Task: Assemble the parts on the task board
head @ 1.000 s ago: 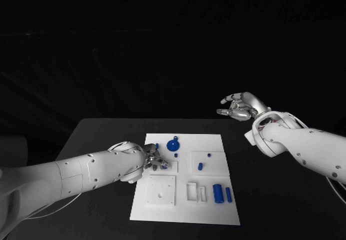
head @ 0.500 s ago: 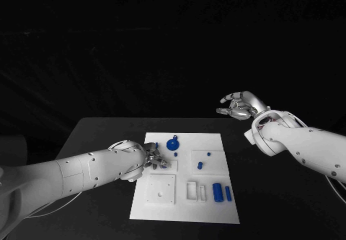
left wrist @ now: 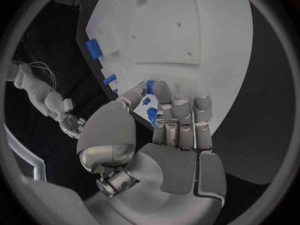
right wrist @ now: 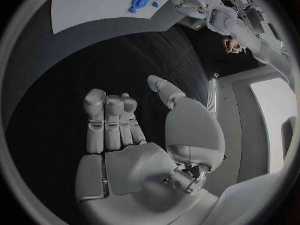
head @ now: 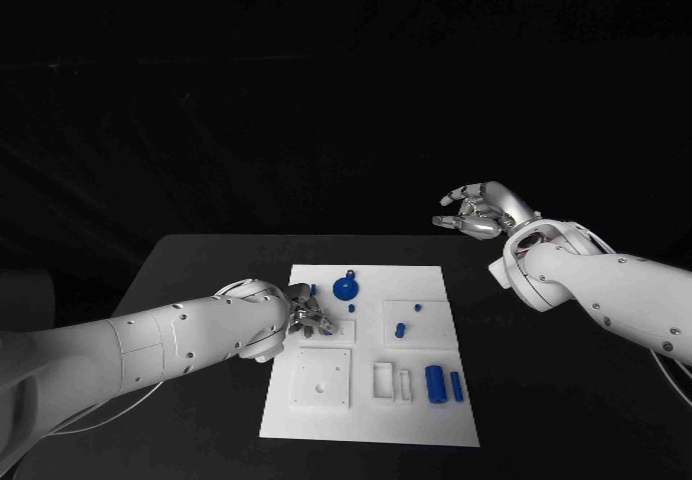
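The white task board [head: 372, 420] lies in the middle of the table. My left hand [head: 296, 315] hovers low over its left side, thumb and fingers closed around a small blue part [left wrist: 149, 102]. On the board lie a round blue knob [head: 343, 289], a small blue peg [head: 351, 308], two small blue pieces [head: 400, 328] and two blue cylinders [head: 434, 384] near the right edge. My right hand [head: 483, 212] is raised beyond the table's far right corner, fingers loosely curled and holding nothing. The right wrist view shows the same hand [right wrist: 134, 135] far from the board [right wrist: 94, 5].
A raised white square block [head: 323, 380] and a white rectangular frame [head: 389, 382] sit on the near half of the board. The black table [head: 188, 280] extends to both sides of the board. My left forearm [head: 159, 345] crosses the table's left side.
My left hand has crept slightly toward the left edge of the board, still pinching the blue part. The right hand has stayed where it was.
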